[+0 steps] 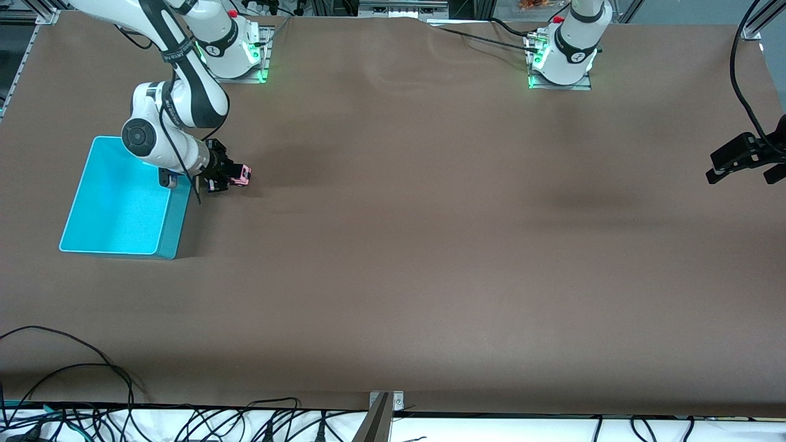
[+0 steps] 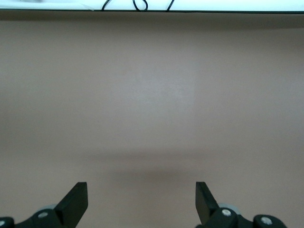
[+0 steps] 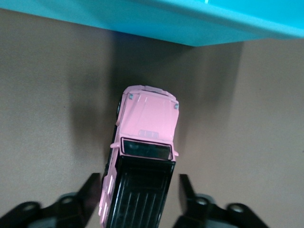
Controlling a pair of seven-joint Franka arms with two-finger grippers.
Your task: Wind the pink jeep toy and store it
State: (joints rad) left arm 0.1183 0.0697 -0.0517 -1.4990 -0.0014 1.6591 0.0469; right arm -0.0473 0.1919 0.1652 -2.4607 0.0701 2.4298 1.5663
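- A brown-covered table (image 1: pixel 430 245) is carrying everything.
- A turquoise bin (image 1: pixel 120 199) is sitting on it toward the right arm's end.
- A pink jeep toy (image 3: pixel 142 156) is lying just beside the bin, toward the table's middle.

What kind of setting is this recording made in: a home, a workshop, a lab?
Most likely a robotics lab. Two arm bases are bolted along one edge of a table covered in plain brown sheeting, loose cables run along its nearest edge, and an open gripper hangs at the left arm's end.
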